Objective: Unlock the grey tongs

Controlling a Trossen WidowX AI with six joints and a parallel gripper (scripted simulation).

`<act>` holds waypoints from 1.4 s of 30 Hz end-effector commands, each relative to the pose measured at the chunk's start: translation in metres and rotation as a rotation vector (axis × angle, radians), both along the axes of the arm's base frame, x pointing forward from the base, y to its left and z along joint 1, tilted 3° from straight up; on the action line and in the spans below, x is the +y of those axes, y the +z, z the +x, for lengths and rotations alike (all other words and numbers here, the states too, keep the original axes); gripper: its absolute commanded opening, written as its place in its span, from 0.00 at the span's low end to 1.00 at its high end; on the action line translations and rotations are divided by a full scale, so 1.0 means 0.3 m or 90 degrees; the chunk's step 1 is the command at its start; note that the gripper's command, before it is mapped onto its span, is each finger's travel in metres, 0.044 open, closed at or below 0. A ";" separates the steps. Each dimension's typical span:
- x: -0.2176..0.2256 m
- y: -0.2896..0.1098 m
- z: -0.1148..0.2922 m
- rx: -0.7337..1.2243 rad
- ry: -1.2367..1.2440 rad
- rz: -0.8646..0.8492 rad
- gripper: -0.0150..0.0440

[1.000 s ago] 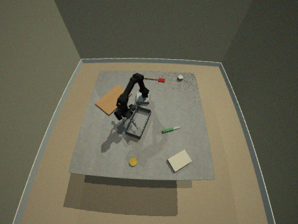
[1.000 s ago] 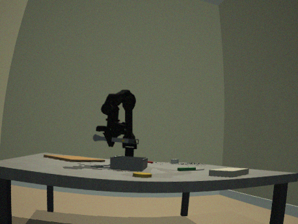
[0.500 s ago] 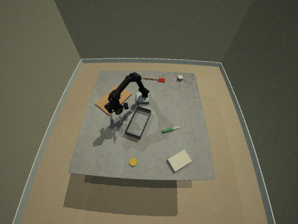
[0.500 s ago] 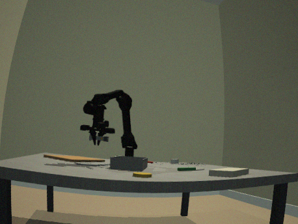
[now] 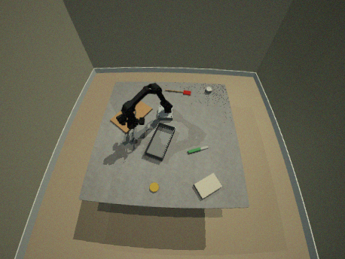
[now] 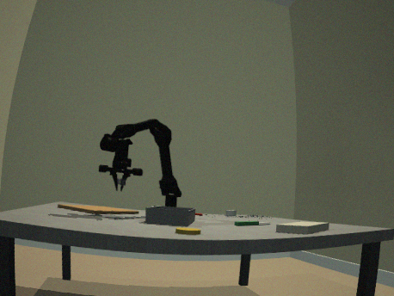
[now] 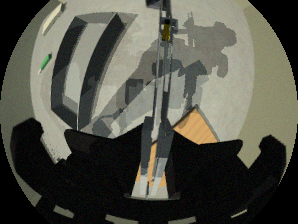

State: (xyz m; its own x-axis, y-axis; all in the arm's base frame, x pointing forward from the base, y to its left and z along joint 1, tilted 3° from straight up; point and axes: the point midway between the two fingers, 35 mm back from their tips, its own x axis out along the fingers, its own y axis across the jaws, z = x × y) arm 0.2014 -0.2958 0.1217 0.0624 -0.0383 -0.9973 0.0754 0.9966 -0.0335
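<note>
My gripper (image 5: pixel 129 123) (image 6: pixel 120 186) (image 7: pixel 153 125) is shut on the grey tongs (image 5: pixel 132 138) (image 7: pixel 161 90). It holds them in the air above the table, at the near edge of the wooden board (image 5: pixel 143 109) (image 6: pixel 99 209) (image 7: pixel 200 125). In the wrist view the tongs run straight away from the fingers, with a small yellow lock near their far end. Their two arms lie close together. The dark roasting tin (image 5: pixel 150 142) (image 6: pixel 169 215) (image 7: pixel 63 70) stands to the right of the board, with nothing across it. In the exterior view the tongs are too foreshortened to make out.
The arm's base (image 5: pixel 165 113) stands behind the tin. A green marker (image 5: pixel 197 149) (image 6: pixel 247 223) and a white block (image 5: pixel 207 185) (image 6: pixel 302 226) lie at the front right, and a yellow disc at the front near the middle. A red-handled tool (image 5: pixel 186 92) and a small round thing (image 5: pixel 208 89) lie at the back.
</note>
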 end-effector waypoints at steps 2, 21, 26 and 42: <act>-0.056 -0.002 -0.076 -0.002 -0.087 0.004 0.00; -0.216 -0.015 -0.428 -0.012 -0.453 0.021 0.00; -0.239 -0.019 -0.530 -0.013 -0.547 0.026 0.00; -0.260 -0.030 -0.770 -0.021 -0.771 0.038 0.00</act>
